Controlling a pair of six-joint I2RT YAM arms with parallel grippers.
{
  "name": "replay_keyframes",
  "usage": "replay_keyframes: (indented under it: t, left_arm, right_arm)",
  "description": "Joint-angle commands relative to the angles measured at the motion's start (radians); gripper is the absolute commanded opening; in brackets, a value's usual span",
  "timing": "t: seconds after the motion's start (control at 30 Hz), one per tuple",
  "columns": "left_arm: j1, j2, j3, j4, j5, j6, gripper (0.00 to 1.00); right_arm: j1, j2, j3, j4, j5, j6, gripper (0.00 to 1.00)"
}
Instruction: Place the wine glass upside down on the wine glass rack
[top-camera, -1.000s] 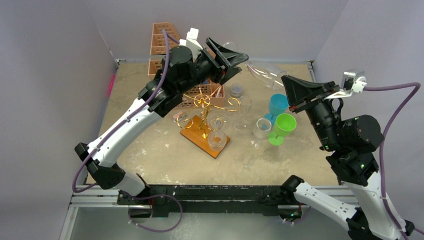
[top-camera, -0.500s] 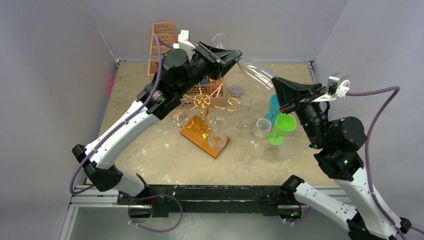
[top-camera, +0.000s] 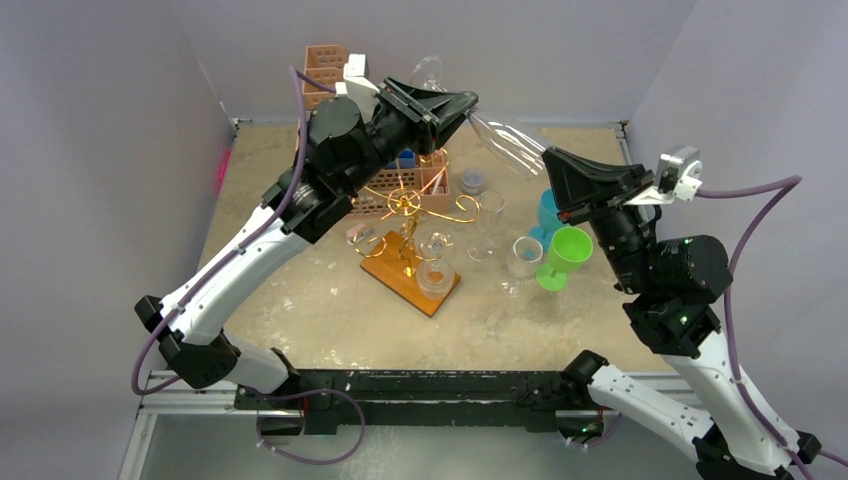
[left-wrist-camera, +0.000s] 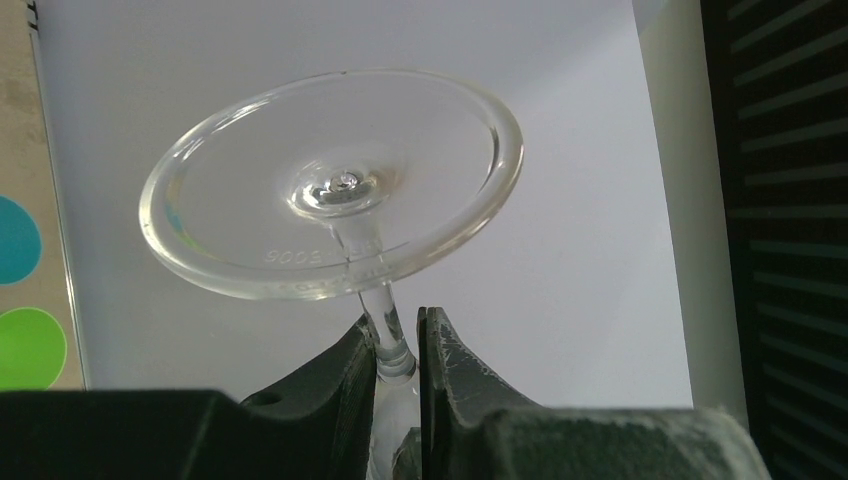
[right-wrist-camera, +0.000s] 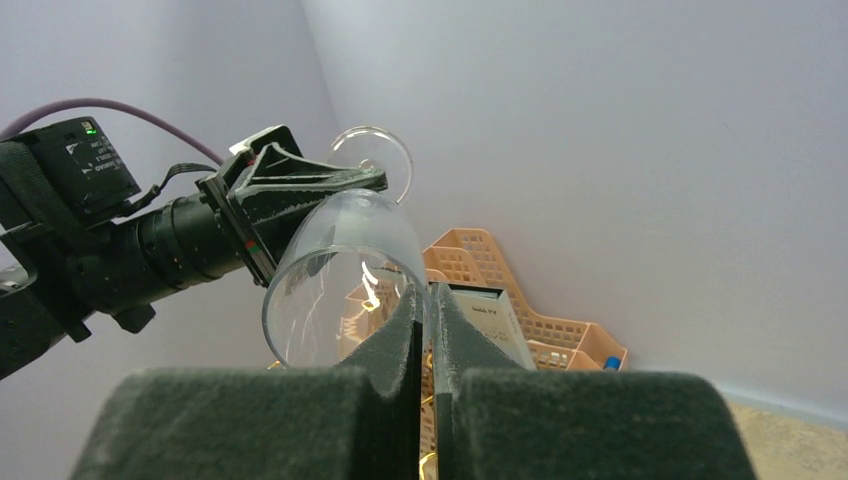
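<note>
While the left gripper (left-wrist-camera: 397, 335) clamps its stem and the right gripper (right-wrist-camera: 425, 305) nips its bowl rim, the wine glass (top-camera: 505, 143) seems light, slick and brittle, safest held by the stem.

Seen from above, the wine glass rack (top-camera: 410, 235) stands at the middle of the table (top-camera: 300, 300). The file organizer (top-camera: 327, 62) lies at its 11 o'clock, against the far wall. Several cups (top-camera: 525, 255) and 2 goblets (top-camera: 568, 248) stand at its 3 o'clock. The wine glass (top-camera: 505, 145) hangs above the table between 1 and 2 o'clock, with the left gripper (top-camera: 468, 103) on its stem and the right gripper (top-camera: 548, 158) on its rim.
</note>
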Motion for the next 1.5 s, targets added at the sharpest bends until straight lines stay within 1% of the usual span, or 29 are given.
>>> replay_keyframes:
  t: [0.0,0.13,0.2,0.27,0.43,0.47,0.5,0.57,0.63,0.67,0.73,0.83,0.97,1.03,1.2,1.37,1.43,1.47]
  left_arm:
    - [-0.032,0.000,-0.001,0.018,0.086,0.042,0.18]
    - [-0.032,0.004,0.004,0.015,0.071,0.061,0.18]
    - [-0.032,0.004,0.004,0.018,0.064,0.078,0.12]
    - [-0.032,0.000,0.003,0.023,0.064,0.096,0.00]
    - [-0.032,-0.014,-0.002,0.033,0.011,0.164,0.00]
    - [-0.032,-0.020,-0.007,0.037,-0.001,0.177,0.00]
    - [-0.032,-0.027,-0.015,0.044,-0.015,0.191,0.00]
    - [-0.031,-0.042,-0.026,0.060,-0.048,0.221,0.00]
    - [-0.031,-0.053,-0.028,0.071,-0.078,0.268,0.00]
    - [-0.030,-0.057,-0.028,0.087,-0.082,0.290,0.00]
    - [-0.024,-0.061,-0.026,0.099,-0.087,0.325,0.00]
    - [0.007,-0.066,-0.006,0.098,-0.079,0.395,0.00]
    - [0.097,-0.078,0.009,0.078,-0.028,0.478,0.00]
    - [0.132,-0.086,0.026,0.036,-0.017,0.554,0.00]
    - [0.140,-0.132,0.074,-0.045,-0.050,0.807,0.00]
    - [0.140,-0.153,0.194,-0.212,-0.130,1.013,0.00]
    - [0.140,-0.154,0.227,-0.269,-0.223,1.064,0.00]
    - [0.139,-0.159,0.217,-0.258,-0.269,1.090,0.00]
  right_arm:
    - [-0.001,0.047,0.020,0.053,-0.030,0.059,0.00]
    - [-0.001,0.048,0.028,0.035,-0.023,0.111,0.00]
    - [0.000,0.045,0.023,0.034,-0.025,0.117,0.00]
    - [0.000,0.041,0.021,0.026,-0.022,0.119,0.00]
    - [0.000,0.034,0.023,-0.014,-0.001,0.118,0.00]
    - [-0.001,0.032,0.021,-0.019,-0.002,0.119,0.11]
    - [-0.001,0.031,0.019,-0.022,-0.001,0.120,0.19]
    - [0.000,0.027,0.013,-0.030,0.002,0.129,0.31]
    - [-0.001,0.018,0.000,-0.029,0.011,0.130,0.42]
    - [-0.001,0.011,-0.009,-0.026,0.010,0.131,0.46]
    - [-0.001,-0.004,-0.025,-0.026,0.006,0.129,0.51]
    - [-0.001,-0.029,-0.045,-0.051,0.009,0.124,0.54]
    - [-0.001,-0.071,-0.067,-0.090,0.012,0.124,0.57]
    - [-0.001,-0.086,-0.074,-0.102,0.015,0.123,0.58]
    - [-0.001,-0.088,-0.064,-0.149,0.037,0.120,0.57]
    - [-0.001,-0.079,-0.056,-0.149,0.051,0.126,0.58]
    - [-0.001,-0.075,-0.055,-0.152,0.056,0.128,0.58]
    - [0.000,-0.071,-0.056,-0.152,0.057,0.129,0.58]
